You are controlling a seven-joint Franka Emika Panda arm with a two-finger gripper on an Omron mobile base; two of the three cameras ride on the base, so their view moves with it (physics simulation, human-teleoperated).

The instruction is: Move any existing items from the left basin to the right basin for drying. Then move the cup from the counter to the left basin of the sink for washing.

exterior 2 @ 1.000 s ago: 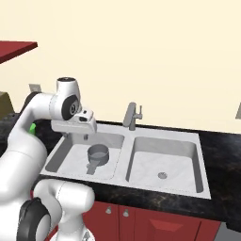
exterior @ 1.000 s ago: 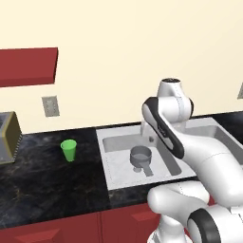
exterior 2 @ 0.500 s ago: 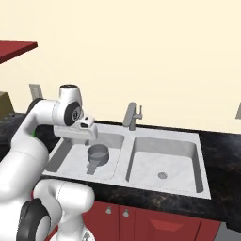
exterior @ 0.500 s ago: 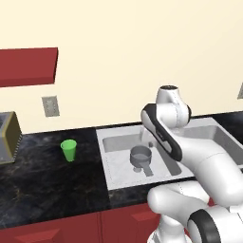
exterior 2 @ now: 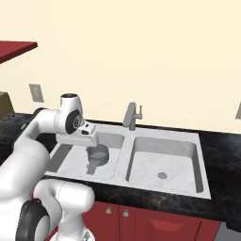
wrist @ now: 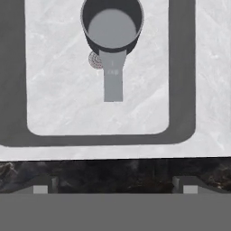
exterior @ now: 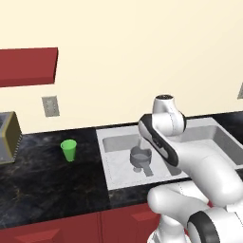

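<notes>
Fingers (wrist: 113, 189) spread wide, empty, above the small round grey metal pan (wrist: 112, 25), its stubby handle (wrist: 113, 76) pointing straight back at them.

Grey pan (wrist: 112, 27) in left basin (wrist: 58, 90)

Hand (wrist: 113, 185) open, pointing straight down

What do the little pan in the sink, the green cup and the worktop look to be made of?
The pan looks like metal: plain dull grey all over, with thin walls and a flat handle. The cup seems to be plastic: a bright, even green with no shine or pattern, though the look leaves that open. The worktop resembles polished stone: glossy black with pale marbled veins.
</notes>
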